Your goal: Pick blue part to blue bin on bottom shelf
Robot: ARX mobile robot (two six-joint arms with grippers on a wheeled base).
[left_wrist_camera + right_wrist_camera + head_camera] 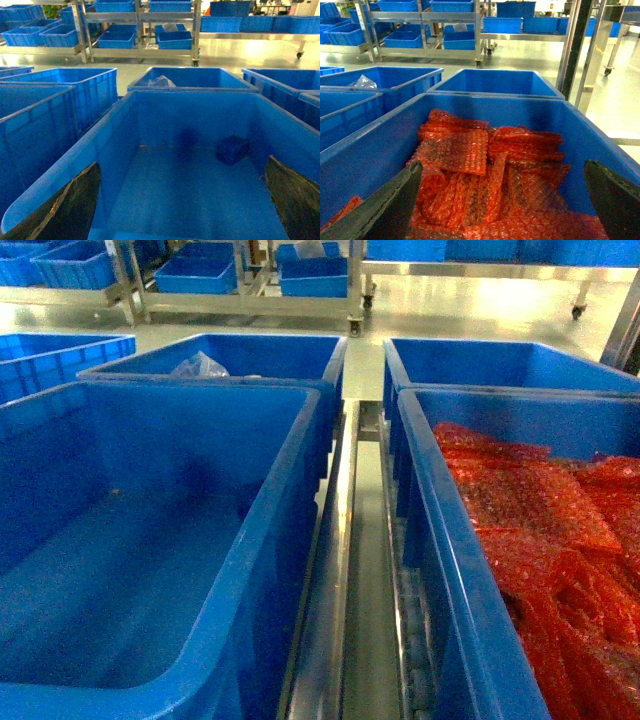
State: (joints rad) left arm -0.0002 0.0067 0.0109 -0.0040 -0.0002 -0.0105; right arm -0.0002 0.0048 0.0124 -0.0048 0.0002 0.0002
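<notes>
Below the left gripper [182, 200], whose dark fingers [60, 210] stood wide apart and empty over the near rim of a big blue bin [120, 115], the floor lay bare. Farther in, the blue part [231, 149] sat against the far wall, ahead and right of centre, its axis unclear. Beyond, the right gripper [502, 200], also wide, hung over red bubble wrap [485, 170], so the left arm looked nearer.

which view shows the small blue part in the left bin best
The left wrist view: the blue part sits unobstructed on the bin floor near the far wall. The head view shows that bin's floor only dimly, part not discernible. The right wrist view shows the red-wrap bin instead.
</notes>
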